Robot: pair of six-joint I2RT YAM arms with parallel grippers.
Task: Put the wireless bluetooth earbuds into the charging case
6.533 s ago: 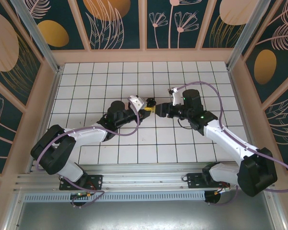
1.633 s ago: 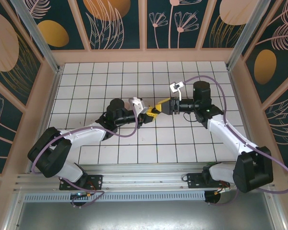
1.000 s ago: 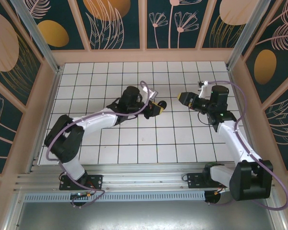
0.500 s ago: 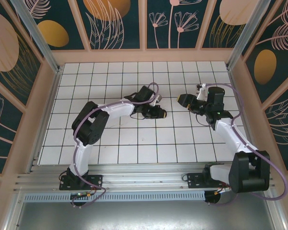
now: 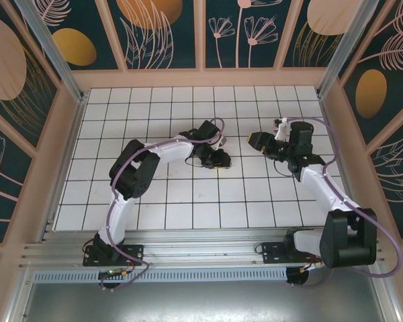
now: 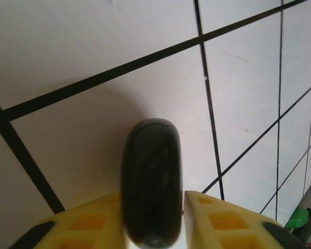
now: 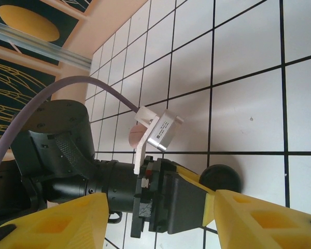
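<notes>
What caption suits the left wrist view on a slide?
Dark rounded charging case, edge-on between the left gripper's yellow jaws, against the white tiled table.

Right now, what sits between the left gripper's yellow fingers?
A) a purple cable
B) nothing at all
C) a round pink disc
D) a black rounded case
D: the left wrist view shows a black rounded case between the two yellow fingers, just above the white tiles.

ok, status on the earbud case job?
Left gripper straddles the dark case, grip unclear. Right gripper open, empty, off to the side. Case on edge between the fingers. Nothing seen in the way.
</notes>
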